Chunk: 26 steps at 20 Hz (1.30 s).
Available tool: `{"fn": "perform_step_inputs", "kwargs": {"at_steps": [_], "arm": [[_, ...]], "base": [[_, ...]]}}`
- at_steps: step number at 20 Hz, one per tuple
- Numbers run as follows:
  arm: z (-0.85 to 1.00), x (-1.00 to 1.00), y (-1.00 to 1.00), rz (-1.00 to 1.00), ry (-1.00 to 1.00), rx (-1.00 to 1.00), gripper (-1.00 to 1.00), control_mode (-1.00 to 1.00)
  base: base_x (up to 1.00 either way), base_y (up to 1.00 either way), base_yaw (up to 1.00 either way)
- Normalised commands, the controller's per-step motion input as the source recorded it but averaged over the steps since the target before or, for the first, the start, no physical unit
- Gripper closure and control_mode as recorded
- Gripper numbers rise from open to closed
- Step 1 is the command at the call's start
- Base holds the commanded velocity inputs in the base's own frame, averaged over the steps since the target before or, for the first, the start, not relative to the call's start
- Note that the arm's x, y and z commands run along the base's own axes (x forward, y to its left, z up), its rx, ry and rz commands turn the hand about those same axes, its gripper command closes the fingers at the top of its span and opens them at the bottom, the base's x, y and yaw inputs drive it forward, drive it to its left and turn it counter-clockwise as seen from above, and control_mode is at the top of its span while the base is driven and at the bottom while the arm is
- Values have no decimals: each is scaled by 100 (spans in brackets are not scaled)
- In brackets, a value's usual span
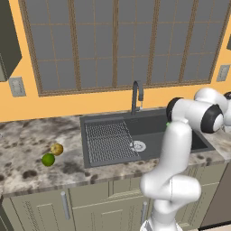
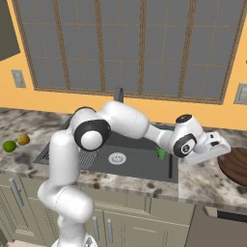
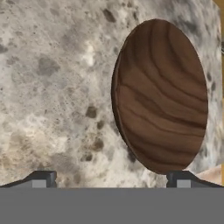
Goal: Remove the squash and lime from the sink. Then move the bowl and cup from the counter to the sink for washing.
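Note:
The yellow-orange squash [image 1: 57, 148] and the green lime [image 1: 48, 159] lie side by side on the counter left of the sink [image 1: 149, 130]. In the right base view they are the squash [image 2: 23, 140] and the lime [image 2: 9, 146]. A sliver of the green cup [image 2: 161, 154] shows inside the sink's right end, mostly hidden by my forearm. The reddish-brown bowl [image 2: 236, 166] rests on the counter right of the sink. My gripper [image 3: 111, 178] hangs open over the counter just beside the bowl [image 3: 162, 96], with nothing between its fingers.
A dark arched faucet [image 1: 136, 95] stands behind the sink, and a ribbed drainboard [image 1: 109, 142] fills its left half. A window wall runs along the back. The speckled counter [image 3: 52, 87] lies bare beside the bowl.

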Motion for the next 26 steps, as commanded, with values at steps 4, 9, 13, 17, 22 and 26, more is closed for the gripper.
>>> {"fn": "perform_step_inputs", "kwargs": {"at_steps": [4, 9, 13, 17, 22, 26], "arm": [[-11, 0, -16, 0, 12, 0, -100, -100], [-12, 5, -15, 0, 6, 0, -100, -100], [-12, 8, -14, 0, 1, 1, -100, -100], [-15, 6, -10, 1, 0, 8, -100, -100], [-18, 8, -7, 2, -1, 13, -100, -100], [-11, 22, -8, 3, -4, 7, -100, -100]], "base": [[0, 0, 0], [0, 0, 0], [0, 0, 0], [0, 0, 0], [0, 0, 0], [0, 0, 0]]}}
